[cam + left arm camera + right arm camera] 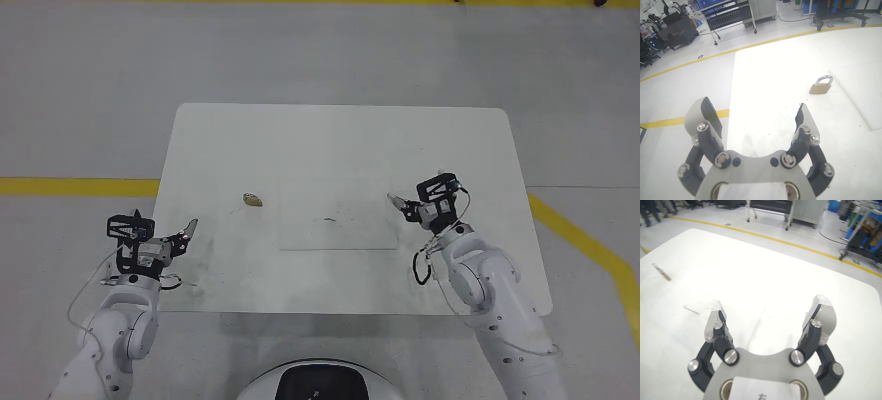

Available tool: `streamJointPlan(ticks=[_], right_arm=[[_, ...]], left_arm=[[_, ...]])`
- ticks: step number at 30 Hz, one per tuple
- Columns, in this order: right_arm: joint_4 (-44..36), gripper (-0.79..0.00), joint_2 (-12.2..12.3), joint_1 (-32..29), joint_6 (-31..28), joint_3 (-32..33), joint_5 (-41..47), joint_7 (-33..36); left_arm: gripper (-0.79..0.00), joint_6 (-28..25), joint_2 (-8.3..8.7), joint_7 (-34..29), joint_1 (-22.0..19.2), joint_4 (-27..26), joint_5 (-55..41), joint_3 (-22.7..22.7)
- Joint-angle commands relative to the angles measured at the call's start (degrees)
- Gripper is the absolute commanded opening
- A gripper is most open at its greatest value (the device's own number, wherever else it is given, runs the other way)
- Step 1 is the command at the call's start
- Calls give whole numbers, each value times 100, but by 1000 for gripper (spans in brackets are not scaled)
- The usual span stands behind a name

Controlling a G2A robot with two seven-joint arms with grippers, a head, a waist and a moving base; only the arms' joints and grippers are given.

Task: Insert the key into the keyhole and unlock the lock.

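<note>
At the left gripper (755, 116), the two fingers (710, 113) stand spread wide and grip no object. One dark ribbed pad hangs over the floor (687, 75) and the other over the table (300, 140), so this gripper straddles the table's left edge. At the right gripper (768, 311), the fingers (819, 311) are likewise set wide apart and hold nothing. Both hang above the tabletop near its right side; whether they touch the surface cannot be told.

Ahead of the right gripper, the key (691, 310) lies flat on a thin white mat (350, 238) near the table's middle. From that wrist it is seen almost edge-on, as a slim sliver. Beyond the key, the padlock (820, 87) stands upright on the bare tabletop, just beside the mat's left edge, with its silver shackle arched over the brass body. Key and padlock lie apart from each other, and both lie apart from the grippers. The padlock is between the left gripper and the mat.

The table is a white rectangle with rounded corners. Small dark specks lie scattered on it near the left gripper. The surrounding floor is pale grey, and a yellow line (70, 186) runs past the table on both sides. Farther out stand wheeled racks (730, 17), blue shelving (853, 224) and dark office chairs (647, 55).
</note>
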Motion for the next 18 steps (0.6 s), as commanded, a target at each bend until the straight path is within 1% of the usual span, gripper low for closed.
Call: streamJointPlan(ticks=[1, 4, 6, 9, 11, 12, 13, 14, 15, 18], right_arm=[[255, 0, -9, 471, -953, -289, 121, 138], [697, 0, -47, 1220, -2153, -793, 380, 442], [1069, 0, -78, 1712, -2853, -1134, 489, 824], [1685, 0, -142, 2290, -3547, -1544, 766, 1134], [2051, -12, -182, 2585, -3844, -1781, 830, 1305], [2196, -77, -203, 2709, -3950, -1891, 846, 1359], [2342, -219, -224, 2816, -4024, -2013, 815, 1450], [2474, -286, -248, 2918, -4059, -2129, 793, 1530], [2592, -397, -273, 3019, -4080, -2236, 774, 1592], [2911, -453, -345, 3258, -4085, -2506, 744, 1687]], left_arm=[[0, 0, 0, 0, 0, 0, 0, 0], [0, 0, 0, 0, 0, 0, 0, 0], [0, 0, 0, 0, 0, 0, 0, 0], [0, 0, 0, 0, 0, 0, 0, 0], [0, 0, 0, 0, 0, 0, 0, 0], [0, 0, 0, 0, 0, 0, 0, 0], [0, 0, 0, 0, 0, 0, 0, 0], [0, 0, 0, 0, 0, 0, 0, 0], [0, 0, 0, 0, 0, 0, 0, 0], [0, 0, 0, 0, 0, 0, 0, 0]])
